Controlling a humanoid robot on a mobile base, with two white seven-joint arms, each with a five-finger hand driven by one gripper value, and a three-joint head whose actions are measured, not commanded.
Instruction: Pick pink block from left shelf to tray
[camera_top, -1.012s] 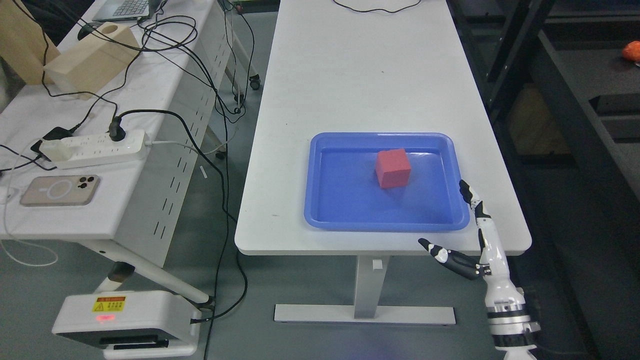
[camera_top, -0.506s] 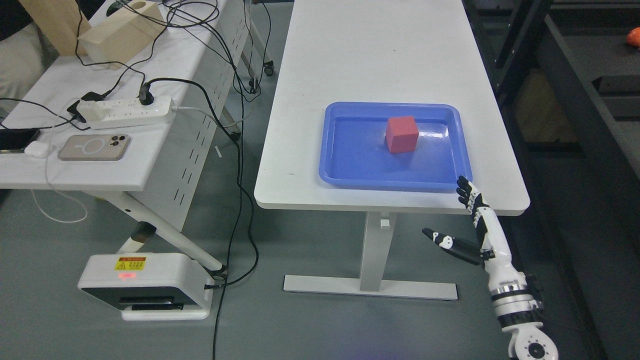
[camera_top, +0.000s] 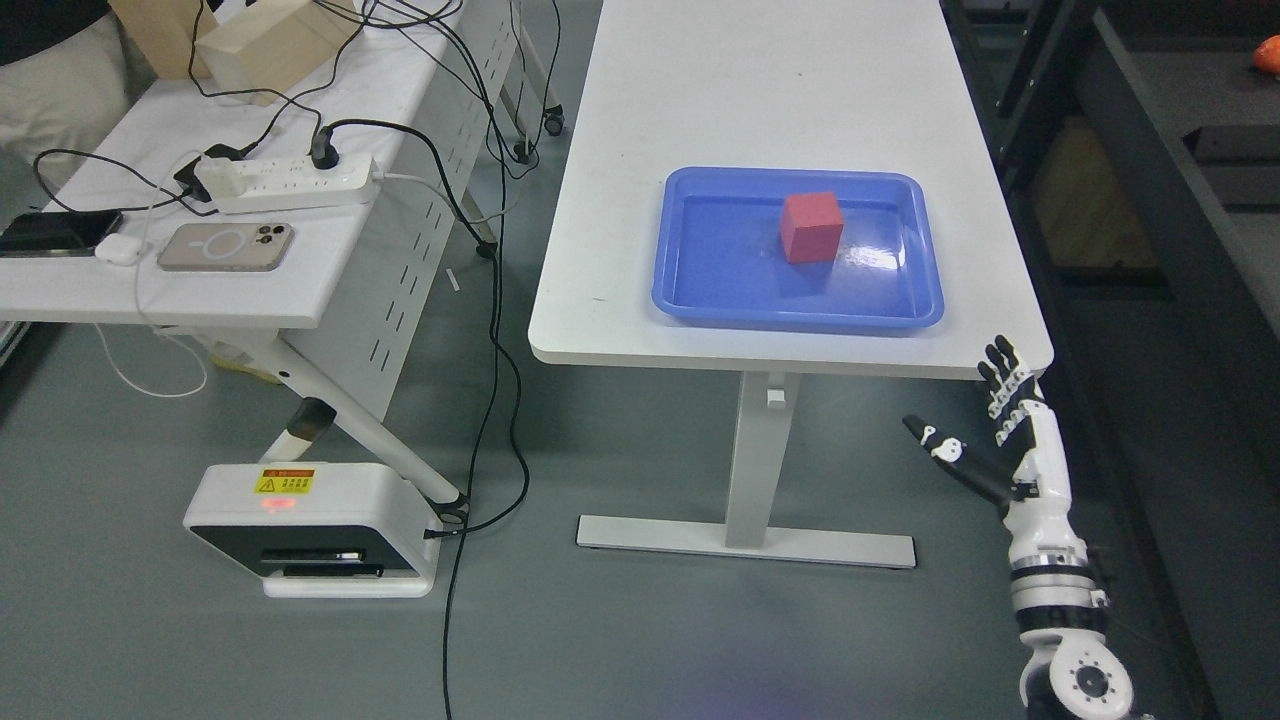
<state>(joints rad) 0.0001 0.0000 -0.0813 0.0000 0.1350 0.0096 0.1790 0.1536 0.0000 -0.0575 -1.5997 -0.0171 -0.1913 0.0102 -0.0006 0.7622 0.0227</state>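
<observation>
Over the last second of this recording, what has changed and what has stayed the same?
The whole view shifted, so the camera moved. The right hand has drawn back off the table edge, open and empty. The pink block stays in the blue tray, untouched.

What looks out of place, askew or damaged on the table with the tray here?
Nothing stands out. The block sits flat inside the blue tray, turned slightly against the tray's edges, with no spill or damage visible. The tray lies fully on the white table. The right hand is open, off the table's near right corner.
</observation>
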